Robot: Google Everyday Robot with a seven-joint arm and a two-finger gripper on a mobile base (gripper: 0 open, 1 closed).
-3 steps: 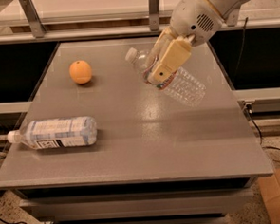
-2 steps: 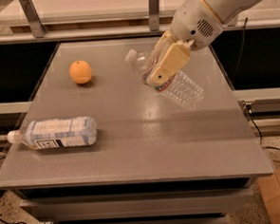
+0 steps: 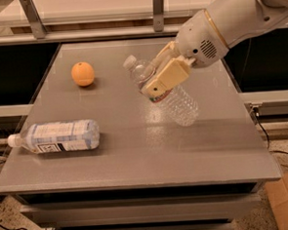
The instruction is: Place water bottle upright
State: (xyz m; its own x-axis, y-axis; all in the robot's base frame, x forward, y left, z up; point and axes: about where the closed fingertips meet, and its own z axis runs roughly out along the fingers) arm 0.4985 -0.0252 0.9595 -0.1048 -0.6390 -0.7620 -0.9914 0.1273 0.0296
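Mostly hidden behind one finger, the label of the tilted water bottle (image 3: 182, 107), tight in the gripper (image 3: 152, 81).

No words we can read anywhere. The gripper (image 3: 155, 81), over the back right of the table (image 3: 137, 161), grips the water bottle (image 3: 181, 106) right across its label band, and we catch only a sliver of red. The big bottle (image 3: 62, 136) lying front left has a white-and-blue label with a dark block, its print too small for us.
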